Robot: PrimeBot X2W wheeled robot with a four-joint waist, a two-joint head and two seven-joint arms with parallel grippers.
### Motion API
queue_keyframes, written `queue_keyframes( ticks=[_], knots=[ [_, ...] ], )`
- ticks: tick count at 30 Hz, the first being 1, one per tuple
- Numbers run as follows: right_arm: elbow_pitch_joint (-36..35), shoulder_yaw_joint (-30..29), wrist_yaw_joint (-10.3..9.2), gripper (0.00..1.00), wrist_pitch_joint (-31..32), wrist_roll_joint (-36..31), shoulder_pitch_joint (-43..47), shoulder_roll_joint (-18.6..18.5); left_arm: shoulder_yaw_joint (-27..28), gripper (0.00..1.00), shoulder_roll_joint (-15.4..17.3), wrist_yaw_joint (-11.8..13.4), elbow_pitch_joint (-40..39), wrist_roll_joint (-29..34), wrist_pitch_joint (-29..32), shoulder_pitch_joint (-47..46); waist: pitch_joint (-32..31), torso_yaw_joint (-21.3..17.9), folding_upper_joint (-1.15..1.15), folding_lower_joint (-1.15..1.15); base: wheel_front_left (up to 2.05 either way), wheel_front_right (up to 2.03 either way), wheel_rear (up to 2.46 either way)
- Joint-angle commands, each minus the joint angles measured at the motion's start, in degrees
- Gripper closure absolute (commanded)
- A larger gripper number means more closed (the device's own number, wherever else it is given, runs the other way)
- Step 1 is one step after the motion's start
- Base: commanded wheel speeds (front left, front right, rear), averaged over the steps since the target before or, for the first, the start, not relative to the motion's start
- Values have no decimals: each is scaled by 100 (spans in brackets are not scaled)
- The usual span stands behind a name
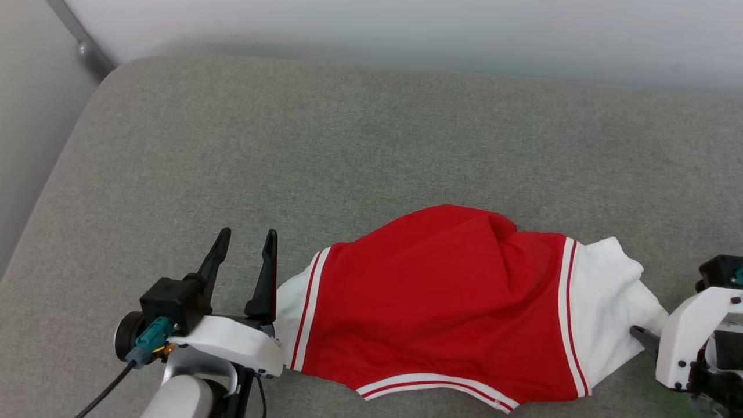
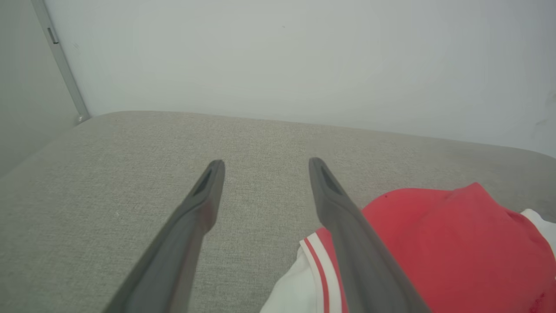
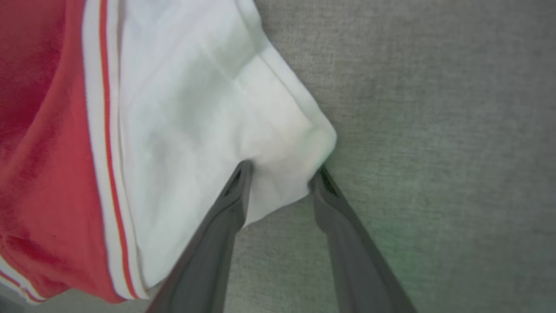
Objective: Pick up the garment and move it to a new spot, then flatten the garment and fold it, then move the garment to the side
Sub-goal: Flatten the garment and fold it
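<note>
Lying across the near half of a grey cushion (image 1: 290,145), the garment (image 1: 441,302) is spread sideways but not flat: its red middle bulges and creases, with a raised fold near the far edge. A white panel sits at each end, set off from the red by thin red-and-white stripes, and a striped band runs along the near hem. The left gripper (image 1: 248,232) stands at the lower left of the head view, just beside the left white panel. Its two dark fingers are spread wide, pointing away from the robot, with bare cushion between them. In the left wrist view the finger (image 2: 347,243) nearer the garment crosses in front of the striped edge; whether it touches the cloth I cannot tell. The right gripper (image 3: 282,168) is at the garment's other end, at the lower right of the head view. In the right wrist view its fingers stand apart, one on either side of the right panel's bunched white corner, both tips against the cloth. The jaws are wide, not pressed together, and the corner sits between them on the cushion. A pale wall (image 1: 406,23) rises behind the cushion, and a metal bar (image 1: 87,49) slants at its far left corner.
</note>
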Motion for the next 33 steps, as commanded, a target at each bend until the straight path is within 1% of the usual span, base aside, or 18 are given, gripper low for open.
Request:
queue_keyframes(
  ticks=[1,5,9,10,11,12,16,17,18,19,20,23,28,29,30,31,32,33],
  knots=[
    [236,198,17,100,36,85,185,142,25,0,84,-50,55,-60,89,37,-95,-72,0,0,0,0,0],
    [14,97,9,100,-323,39,135,-39,60,0,373,-168,106,-183,529,56,-322,-181,0,0,0,0,0],
    [-326,13,9,100,-475,-56,223,-92,-9,0,750,-426,94,-458,1358,153,-556,-309,0,0,0,0,0],
    [-326,13,9,100,-475,-56,223,-92,-9,0,750,-426,94,-458,1358,153,-556,-309,0,0,0,0,0],
    [-508,-24,9,100,-431,-107,327,-93,-133,0,927,-573,66,-547,1817,193,-621,-370,0,0,0,0,0],
    [-609,-30,9,100,-404,-123,376,-76,-212,0,970,-659,56,-643,2049,238,-640,-406,0,0,0,0,0],
    [-990,-18,9,100,-291,-190,548,30,-415,0,1243,-850,45,-884,2873,411,-628,-556,0,0,0,0,0],
    [-990,-18,9,100,-291,-190,548,30,-415,0,1243,-850,45,-884,2873,411,-628,-556,0,0,0,0,0],
    [-1111,33,9,100,-242,-196,594,87,-475,0,1287,-889,87,-1020,3182,449,-561,-632,0,0,0,0,0],
    [-1111,33,9,100,-242,-196,594,87,-475,0,1287,-889,87,-1020,3182,449,-561,-632,0,0,0,0,0],
    [-1205,80,9,100,-197,-201,614,127,-534,0,1355,-879,183,-1085,3485,435,-469,-685,0,0,0,0,0],
    [-1306,159,9,100,-130,-141,580,181,-630,0,1408,-902,382,-1145,3895,268,-311,-749,0,0,0,0,0],
    [-1381,243,9,100,-119,-123,537,187,-912,0,1306,-1064,775,-1412,4564,176,-163,-806,0,0,0,0,0],
    [-1382,253,9,100,-125,-129,531,178,-975,13,1243,-1104,869,-1506,4731,176,-149,-816,0,0,0,0,0],
    [-1386,271,9,100,-133,-126,525,175,-1032,54,1206,-1130,928,-1543,4838,161,-138,-829,0,0,0,0,0],
    [-1389,287,9,100,-143,-121,518,175,-1059,72,1174,-1136,973,-1578,4892,131,-131,-842,0,0,0,0,0],
    [-1392,306,9,100,-161,-119,512,173,-1074,100,1129,-1154,1010,-1631,4925,113,-131,-853,0,0,0,0,0],
    [-1406,326,9,100,-182,-106,504,171,-1078,100,1108,-1164,1042,-1644,4925,95,-136,-865,0,0,0,0,0]
  ],
)
